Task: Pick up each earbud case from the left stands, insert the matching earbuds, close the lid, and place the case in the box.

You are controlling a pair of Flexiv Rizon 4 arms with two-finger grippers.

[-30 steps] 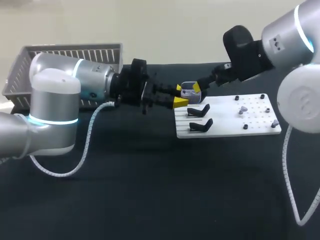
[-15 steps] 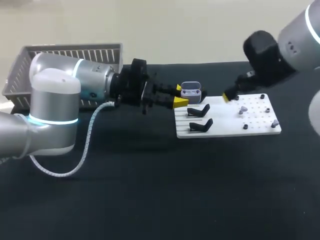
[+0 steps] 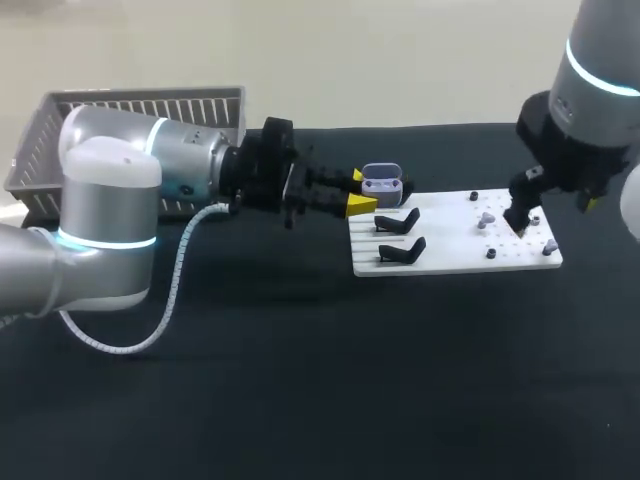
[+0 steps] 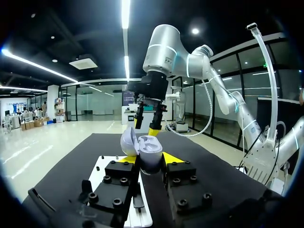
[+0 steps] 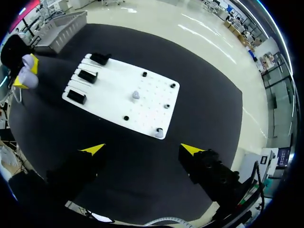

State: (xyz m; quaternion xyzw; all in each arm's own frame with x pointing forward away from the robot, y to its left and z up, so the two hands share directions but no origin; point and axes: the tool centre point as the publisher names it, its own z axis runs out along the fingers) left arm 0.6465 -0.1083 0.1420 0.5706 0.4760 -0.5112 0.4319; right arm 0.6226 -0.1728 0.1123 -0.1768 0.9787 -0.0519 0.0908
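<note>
Head view: left gripper (image 3: 360,195) clamps the open-lidded earbud case (image 3: 381,184) at frame centre, unchanged; right gripper (image 3: 520,215) has swung from the earbud case to frame right, over the white board (image 3: 450,255) | Left wrist view: earbud case pinched between both yellow tips, right gripper ahead | Right wrist view: fingers spread wide above the white board; an earbud (image 5: 135,95) sits on it.
</note>
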